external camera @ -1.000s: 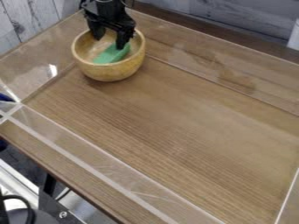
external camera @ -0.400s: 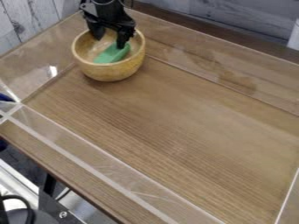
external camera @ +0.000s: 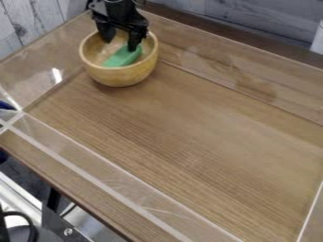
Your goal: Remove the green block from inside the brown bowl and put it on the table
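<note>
Table: a wide brown wood-grain top with a glossy sheen, fenced by clear plastic walls; it fills most of the view.

Bowl: a round tan bowl with a thick rim and a paler inside, standing upright on the table in the far left corner, near the clear walls.

Arm: a dark arm comes in from the top edge of the view, just above the bowl, and slants steeply down into it.

Gripper: black, pointing down into the bowl's far half. Its two fingers stand spread apart, with a gap showing between them, and their tips are inside the rim, low over the bowl's floor.

Block: small, bright green and matte, lying on the floor of the bowl towards its far right side. It sits right under and just in front of the spread fingertips, which stand at its far end.

Contact: the fingers are not closed on the block; whether a tip touches it cannot be told from this view.

Block and table: the block is wholly inside the bowl, with none of it on the table.
</note>
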